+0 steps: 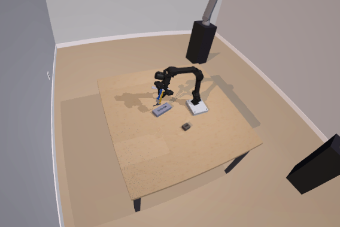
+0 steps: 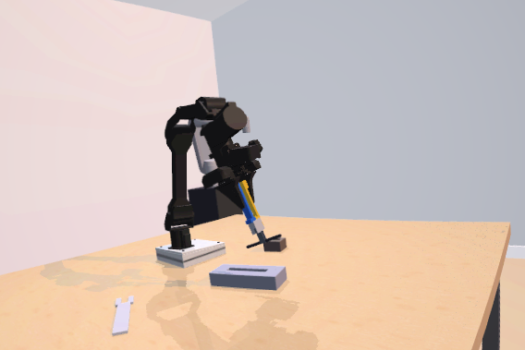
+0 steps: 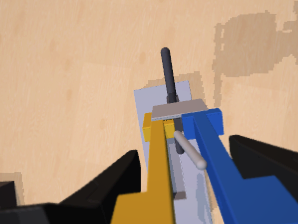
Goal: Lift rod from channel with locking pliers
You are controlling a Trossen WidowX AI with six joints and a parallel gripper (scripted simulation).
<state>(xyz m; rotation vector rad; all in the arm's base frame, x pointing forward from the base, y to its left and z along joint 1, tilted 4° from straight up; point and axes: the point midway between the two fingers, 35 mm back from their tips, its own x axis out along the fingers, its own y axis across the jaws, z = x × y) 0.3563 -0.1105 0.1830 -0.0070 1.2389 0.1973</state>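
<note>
At twelve o'clock in the wrist view, rod (image 1: 157,104) (image 2: 274,237) (image 3: 168,72) clear of channel block (image 1: 161,109) (image 2: 248,277) (image 3: 192,200) | gripper (image 1: 164,91) (image 2: 247,192) (image 3: 183,151) half-open, clamped on pliers (image 1: 158,96) (image 2: 248,208) (image 3: 160,165), keeping jaws pinched | lock unclear

The pliers' handles are split in colour, one yellow (image 1: 161,97) (image 2: 249,199) (image 3: 159,167), one blue (image 1: 159,94) (image 2: 246,206) (image 3: 220,162). The rod (image 2: 271,239) (image 3: 168,70) looks dark charcoal, perhaps black. The channel block (image 1: 158,112) (image 2: 245,281) (image 3: 147,97) is greyish lavender; the counter (image 1: 143,163) (image 2: 397,271) (image 3: 60,60), pale tan with faint brown flecks. The gripper (image 1: 163,92) (image 2: 245,194) (image 3: 183,151) is black.
</note>
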